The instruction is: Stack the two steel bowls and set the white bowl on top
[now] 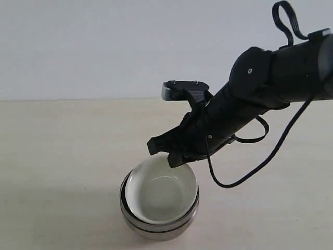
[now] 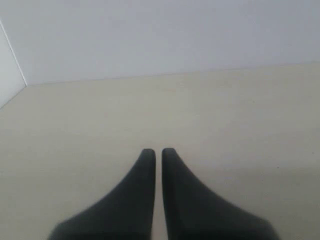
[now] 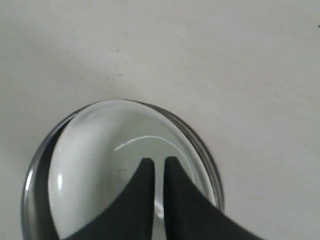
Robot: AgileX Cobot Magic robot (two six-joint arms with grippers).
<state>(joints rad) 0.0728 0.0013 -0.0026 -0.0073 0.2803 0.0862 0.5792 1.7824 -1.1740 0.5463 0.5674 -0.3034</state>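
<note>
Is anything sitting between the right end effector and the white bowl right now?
Nothing visible. The right end effector hangs directly over the glossy white ceramic bowl, which already sits nested in the shiny stacked steel bowls.

Soft, flat light — just a faint shadow on the table left of the steel bowls. The white bowl has curved glare streaks, right gripper blurs up close.

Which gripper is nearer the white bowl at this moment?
Right. The right gripper hangs directly over the white bowl, which sits nested in the steel bowls. The left gripper is over bare table, and its wrist view shows no bowl.
</note>
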